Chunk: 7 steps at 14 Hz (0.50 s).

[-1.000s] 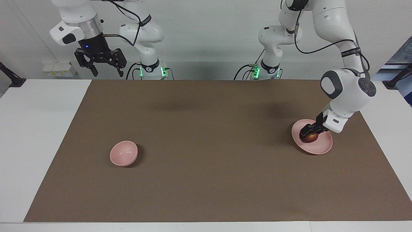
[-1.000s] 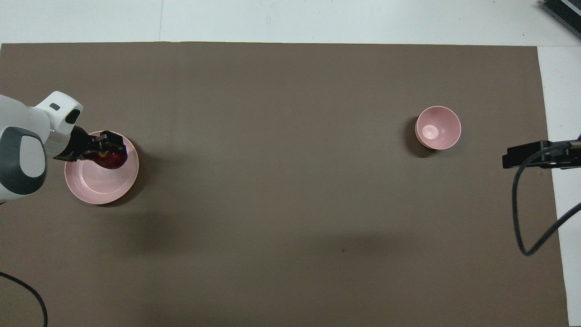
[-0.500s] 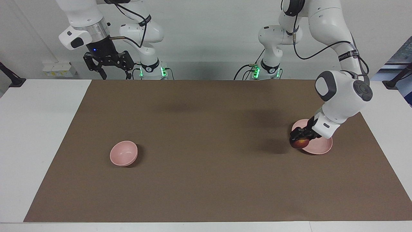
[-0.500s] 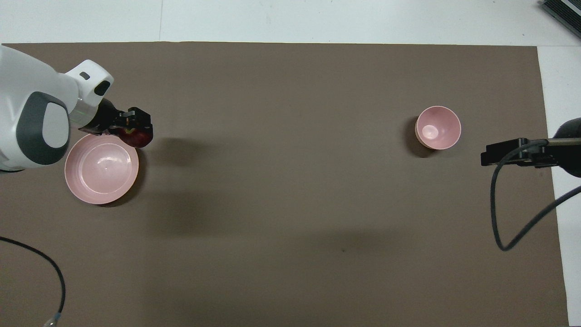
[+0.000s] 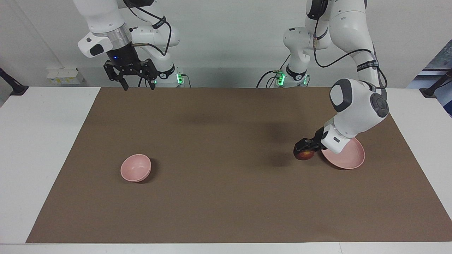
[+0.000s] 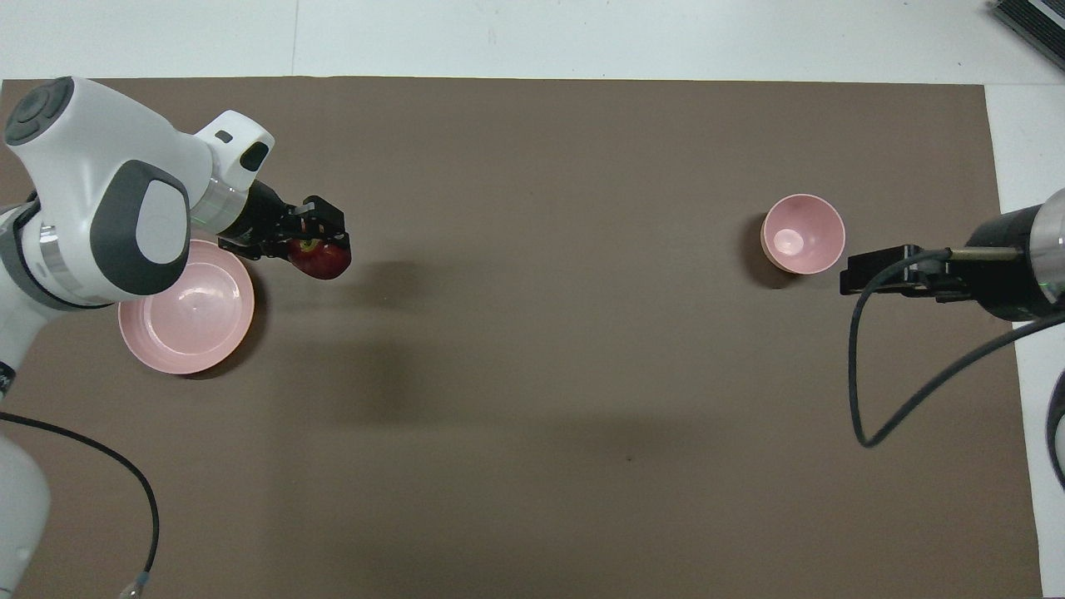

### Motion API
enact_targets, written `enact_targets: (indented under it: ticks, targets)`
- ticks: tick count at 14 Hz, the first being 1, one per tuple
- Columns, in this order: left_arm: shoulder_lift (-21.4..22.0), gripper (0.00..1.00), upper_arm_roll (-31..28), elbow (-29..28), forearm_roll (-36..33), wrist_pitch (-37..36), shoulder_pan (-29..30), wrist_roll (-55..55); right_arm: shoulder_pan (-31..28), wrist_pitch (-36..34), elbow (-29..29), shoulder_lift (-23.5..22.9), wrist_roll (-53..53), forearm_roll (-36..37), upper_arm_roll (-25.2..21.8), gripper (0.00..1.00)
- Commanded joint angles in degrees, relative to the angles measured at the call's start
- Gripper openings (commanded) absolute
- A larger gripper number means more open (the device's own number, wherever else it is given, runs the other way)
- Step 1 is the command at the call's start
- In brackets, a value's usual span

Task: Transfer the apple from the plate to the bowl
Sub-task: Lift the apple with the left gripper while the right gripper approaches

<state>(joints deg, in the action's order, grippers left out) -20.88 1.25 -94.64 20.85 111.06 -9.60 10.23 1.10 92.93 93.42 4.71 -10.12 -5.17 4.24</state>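
Facing view: I am holding the apple [image 5: 304,154] clamped in my left end effector [image 5: 306,147], which is hanging over the brown mat [image 5: 226,197] just beside the plate [image 5: 348,157]. The plate is lying empty under my wrist. The bowl [image 5: 136,168] is sitting well apart from this end effector, toward the right arm's end of the tabletop [image 5: 42,141]. My right end effector [image 5: 134,80] is waiting raised, jaws spread and holding nothing.

Risk, as I judge it: the grip is sitting high on a round, smooth fruit, so a quick swing on the long crossing could be rolling it out onto the mat.

Overhead view: the left end effector [image 6: 320,241] is covering the top of the apple [image 6: 320,259], so I cannot confirm how deep the contact is. The plate [image 6: 187,320] is partly hidden by my arm. The bowl [image 6: 803,234] is showing empty, with the right end effector [image 6: 874,270] beside it, its fingertips hard to make out.
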Motion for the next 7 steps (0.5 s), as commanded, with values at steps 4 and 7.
enact_targets:
  ticks: [4, 7]
  targets:
    - [-0.39, 0.00, 1.03, 1.92, 8.22, -4.27, -2.44, 8.74, -0.22, 3.14, 1.41, -0.23, -2.53, -4.99, 0.16, 1.00]
    - [-0.48, 0.00, 1.04, 2.01, 19.02, -4.54, -1.66, 11.22, -0.31, 7.25, 5.00, 0.03, -5.43, -12.46, 0.07, 1.00]
